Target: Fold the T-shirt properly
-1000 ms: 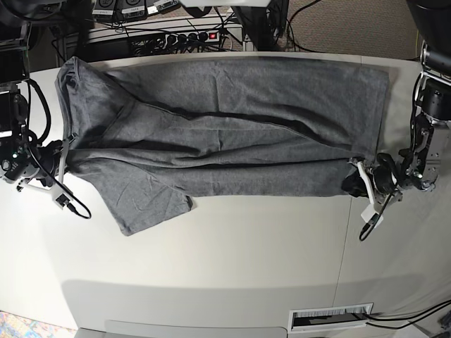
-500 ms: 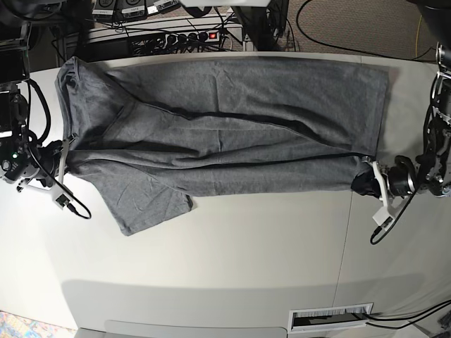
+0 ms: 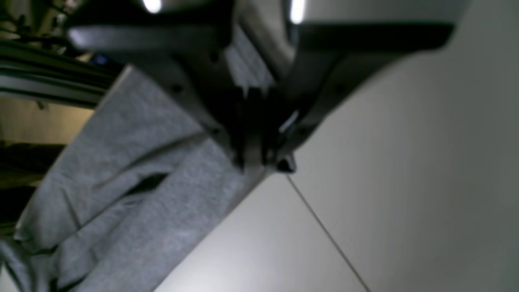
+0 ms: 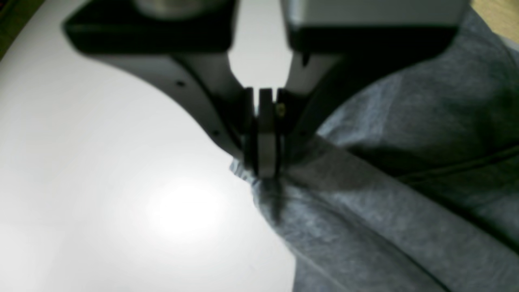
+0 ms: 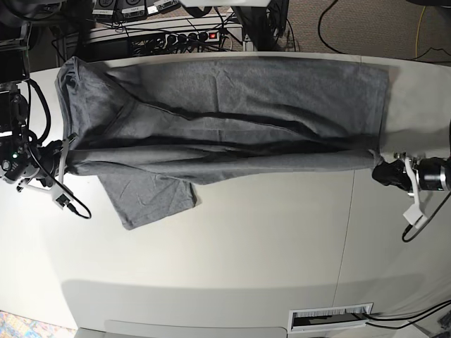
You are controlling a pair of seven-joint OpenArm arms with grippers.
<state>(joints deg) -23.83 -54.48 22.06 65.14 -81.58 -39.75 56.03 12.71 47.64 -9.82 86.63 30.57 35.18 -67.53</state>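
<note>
The T-shirt (image 5: 225,113) lies stretched lengthwise across the upper half of the frame in the base view, its near long edge pulled into a taut ridge running from left to right, with one sleeve (image 5: 148,201) hanging loose toward the lower left. It looks light, soft and limp: the knit creases and sags wherever it is unsupported, so it probably needs holding at two points on an edge or corner to keep a fold line straight, and a firm pinch through hem or seam should slip less than a pinch on flat cloth. At the right of the frame the left end effector (image 5: 386,172) is clenched on the hem corner; its wrist view shows the cloth caught between the closed jaws. At the left edge the right end effector (image 5: 65,156) is likewise clamped on the shoulder end, a small tuft of fabric gripped at its tips. Beneath it all is the pale surface (image 5: 246,260), bare in the lower half, with a power strip (image 5: 187,36) and cables beyond its far edge.
</note>
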